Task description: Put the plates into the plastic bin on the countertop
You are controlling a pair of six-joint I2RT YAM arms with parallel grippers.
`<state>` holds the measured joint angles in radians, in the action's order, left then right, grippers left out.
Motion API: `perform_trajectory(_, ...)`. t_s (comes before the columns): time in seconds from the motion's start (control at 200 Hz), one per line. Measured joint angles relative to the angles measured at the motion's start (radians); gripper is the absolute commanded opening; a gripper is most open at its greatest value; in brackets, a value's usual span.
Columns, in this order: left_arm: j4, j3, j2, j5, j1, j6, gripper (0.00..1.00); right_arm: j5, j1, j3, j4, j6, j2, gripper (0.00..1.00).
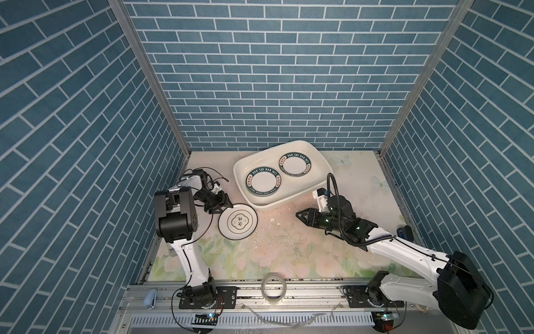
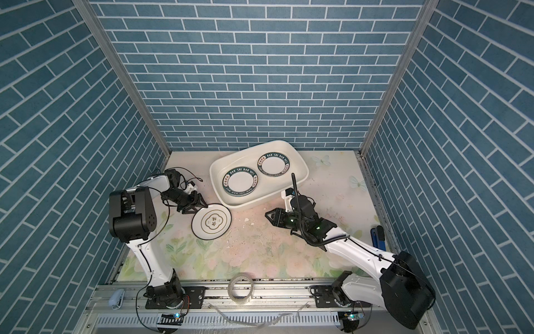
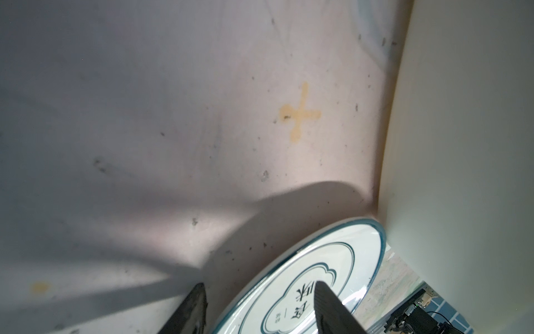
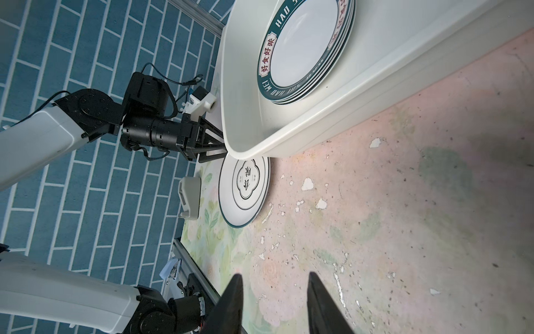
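A white plate (image 1: 237,221) with a thin green edge line and a flower emblem lies on the countertop (image 1: 289,248), near-left of the bin (image 1: 316,169) holding two green-lettered stacks (image 1: 263,180). The left gripper (image 1: 222,208) straddles its far-left rim, jaws apart. The right gripper (image 1: 300,216), right of it, is parted and empty.

Plastic bin (image 4: 318,124), white, holding two stacks of green-lettered plates (image 4: 303,49). One emblem plate (image 4: 244,192) flat on the scuffed floral countertop (image 4: 404,217), edge beside the bin's near-left corner. Left gripper (image 4: 215,144) at that plate's edge, tips hidden. Right gripper (image 4: 276,274) parted, empty.
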<state>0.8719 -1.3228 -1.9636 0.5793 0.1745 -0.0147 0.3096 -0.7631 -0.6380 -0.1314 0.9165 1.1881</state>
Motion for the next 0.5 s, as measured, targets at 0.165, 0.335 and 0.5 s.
perform_trajectory(0.165,-0.005,0.064,0.071,0.023,-0.008,0.006,0.60,-0.009,-0.018,0.006,-0.047,0.029,0.038,0.40)
perform_trajectory(0.335,-0.006,0.100,0.110,0.049,-0.024,0.008,0.61,-0.022,-0.040,0.030,-0.088,0.065,0.100,0.40)
perform_trajectory(0.5,-0.008,0.133,0.111,0.069,-0.045,0.010,0.60,-0.037,-0.066,0.034,-0.127,0.100,0.166,0.42)
